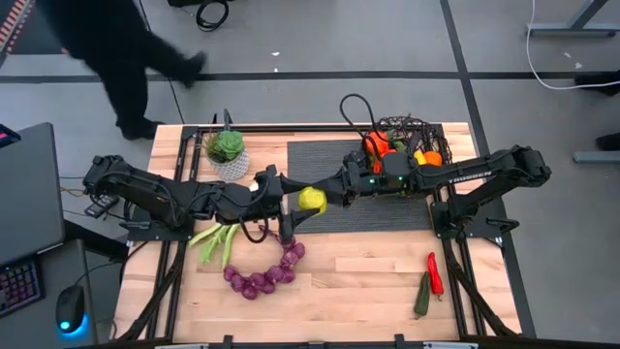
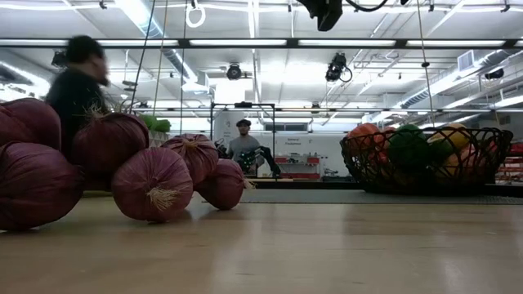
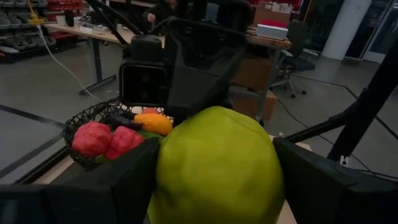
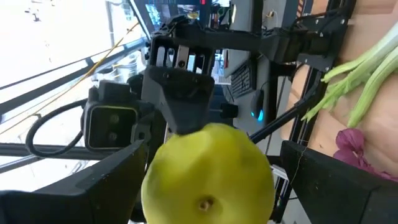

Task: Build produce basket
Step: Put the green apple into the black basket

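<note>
Both claws meet over the dark mat [image 1: 387, 208] at the middle of the table [image 1: 368, 291], with one yellow-green apple [image 1: 311, 200] between them. The left gripper [image 1: 298, 198] reaches in from the left; in its wrist view the apple [image 3: 214, 168] fills the gap between its two dark fingers [image 3: 109, 186], pressed by them on either side. The right gripper [image 1: 334, 191] comes from the opposite side, its fingers [image 4: 93, 186] standing wide on both flanks of the same apple [image 4: 208, 171]; whether they touch it cannot be told. The apple is nearly round, so it has no clear long axis; its small dimpled end faces the right wrist camera.

Behind the right arm, at the far right of the mat, stands the dark wire basket [image 1: 402, 126], already holding red, orange and yellow pieces. In the low view the basket [image 2: 359, 163] sits upright, its load reaching its rim.

Nearer the front, a curved string of purple onions [image 1: 266, 276] lies on the wood, and green leeks [image 1: 215, 242] lie beside it, stalks slanting towards the front left. A red chilli [image 1: 435, 273] and a green cucumber [image 1: 423, 294] lie side by side at the front right, both running front to back. A potted plant [image 1: 228, 150] stands at the far left. A person [image 1: 116, 48] is beyond the table.
</note>
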You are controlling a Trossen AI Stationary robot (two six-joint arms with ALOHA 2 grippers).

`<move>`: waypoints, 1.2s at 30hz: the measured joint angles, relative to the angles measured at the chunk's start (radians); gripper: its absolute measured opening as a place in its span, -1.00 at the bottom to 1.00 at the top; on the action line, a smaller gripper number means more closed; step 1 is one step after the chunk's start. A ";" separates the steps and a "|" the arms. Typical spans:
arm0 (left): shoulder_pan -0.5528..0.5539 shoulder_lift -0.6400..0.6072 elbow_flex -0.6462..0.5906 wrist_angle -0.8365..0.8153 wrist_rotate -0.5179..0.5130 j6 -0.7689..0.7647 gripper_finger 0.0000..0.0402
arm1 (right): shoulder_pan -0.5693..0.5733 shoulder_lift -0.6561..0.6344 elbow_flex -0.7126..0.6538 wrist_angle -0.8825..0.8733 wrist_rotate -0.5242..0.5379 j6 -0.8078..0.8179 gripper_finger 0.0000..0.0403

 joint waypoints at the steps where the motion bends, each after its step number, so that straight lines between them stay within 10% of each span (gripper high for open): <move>1: 0.000 0.000 0.000 0.002 0.000 0.000 0.49 | 0.000 0.000 0.000 0.000 0.001 0.000 0.86; 23: 0.006 -0.001 0.003 -0.040 0.003 -0.043 0.53 | -0.001 0.000 -0.002 0.013 -0.002 -0.013 0.15; 36: 0.003 -0.002 0.004 -0.056 0.008 -0.087 0.57 | 0.018 0.001 -0.003 0.041 -0.063 -0.047 0.54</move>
